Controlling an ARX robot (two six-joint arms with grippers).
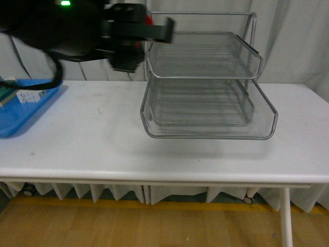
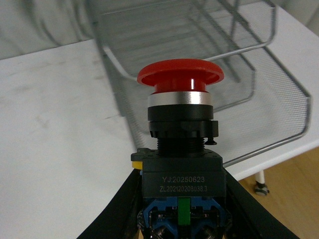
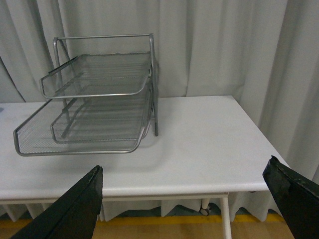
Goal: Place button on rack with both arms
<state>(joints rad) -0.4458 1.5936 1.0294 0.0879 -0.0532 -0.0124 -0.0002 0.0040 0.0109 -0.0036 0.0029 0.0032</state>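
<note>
My left gripper (image 2: 182, 199) is shut on the button (image 2: 180, 129), gripping its black body with the red mushroom cap pointing away toward the rack (image 2: 209, 64). In the front view the left arm and gripper (image 1: 133, 31) hang high at the upper left, just left of the rack's top tier (image 1: 203, 54), with a sliver of the red cap (image 1: 148, 19) showing. The silver wire-mesh rack (image 3: 99, 99) stands on the white table. My right gripper (image 3: 184, 199) is open and empty, in front of the table's front edge, toward its right part, facing the rack.
A flat blue plastic tray (image 1: 23, 110) with small components lies at the table's left edge. The white table (image 1: 103, 134) stretches between tray and rack. Grey curtains hang behind. The table's right end (image 3: 239, 144) lies in front of the right gripper.
</note>
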